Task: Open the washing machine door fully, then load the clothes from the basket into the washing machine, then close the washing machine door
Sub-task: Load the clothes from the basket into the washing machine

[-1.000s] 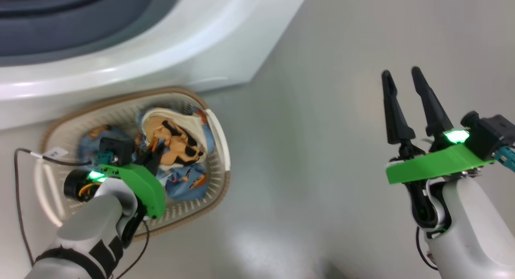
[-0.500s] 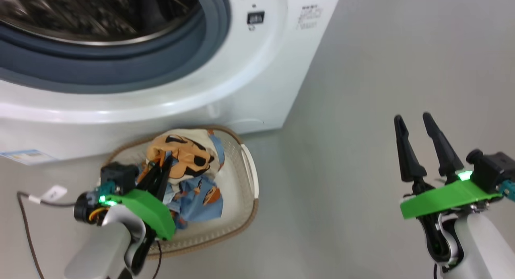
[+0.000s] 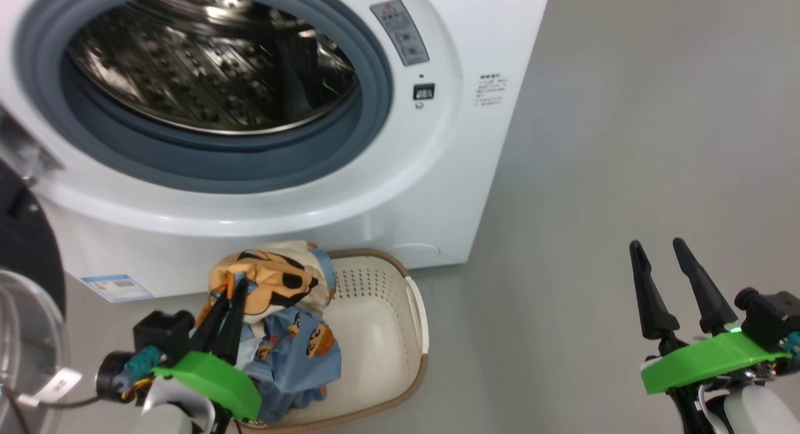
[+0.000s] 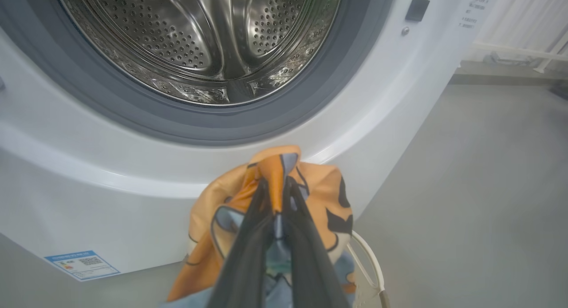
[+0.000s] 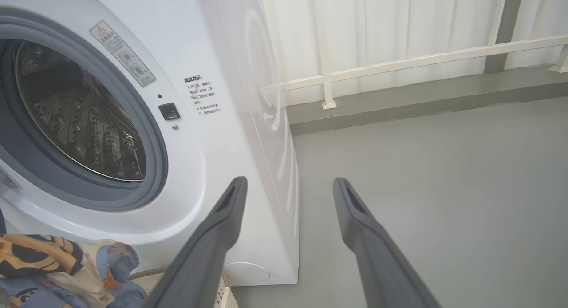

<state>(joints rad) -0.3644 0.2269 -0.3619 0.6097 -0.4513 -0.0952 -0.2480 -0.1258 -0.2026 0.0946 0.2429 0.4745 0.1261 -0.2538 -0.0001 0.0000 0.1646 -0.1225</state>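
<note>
You've got the clothes point(image 3: 275, 309) in the L gripper point(image 3: 232, 285): fingers pressed together on an orange fold of the bear-print bundle, w/ the blue part hanging into the basket point(image 3: 387, 309). Basket's on the floor point(image 3: 594, 140), just in front of the washer point(image 3: 437, 190), below its opening. Drum point(image 3: 206, 65) is in plain view. The door point(image 3: 28, 252) is swung out at far left. Your R gripper point(image 3: 656, 243) is spread wide, nothing in it, over the floor well right of the basket.
</note>
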